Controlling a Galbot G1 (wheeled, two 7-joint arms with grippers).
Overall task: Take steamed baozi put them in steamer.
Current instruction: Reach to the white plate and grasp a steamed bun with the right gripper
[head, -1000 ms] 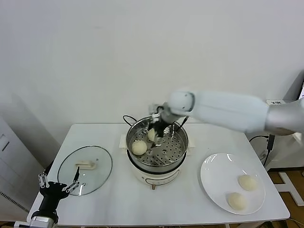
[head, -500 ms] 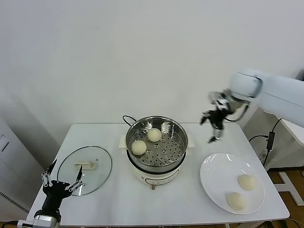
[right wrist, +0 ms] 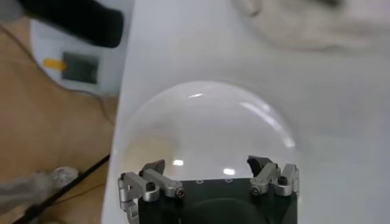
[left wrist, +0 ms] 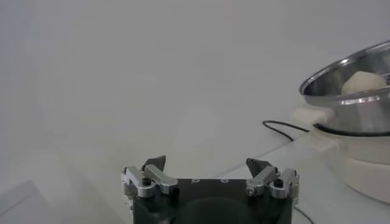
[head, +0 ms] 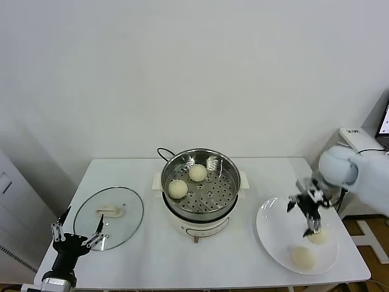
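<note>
**Right pincer over the plate, two buns left to fetch**

Nearest the robot, at about 7 o'clock on the worktop, the left pincer hangs idle with its fingers spread wide, holding nothing, just off the near edge of the glass lid.

At about 4 o'clock lies the white plate with two buns on it: the nearer bun toward the plate's front edge and the farther bun just behind it. The right pincer hovers over the plate, empty and spread wide. From the head view its tips point down at the farther bun, which sits at roughly 5 o'clock from the pincer and close under it; whether a fingertip already touches the dough cannot be told. In the right wrist view the plate fills the space ahead of the fingers, and a blurred bun shows at its left side.

The step in hand looks like reaching for the third bun. To do it well, the pincer should centre over the farther bun so the fingers straddle it evenly, come straight down, and close gently enough not to dent the soft dough or nudge it into its neighbour.

Farthest, at 12 o'clock, stands the steamer, with two buns in the basket on its left side and room on the right.
</note>
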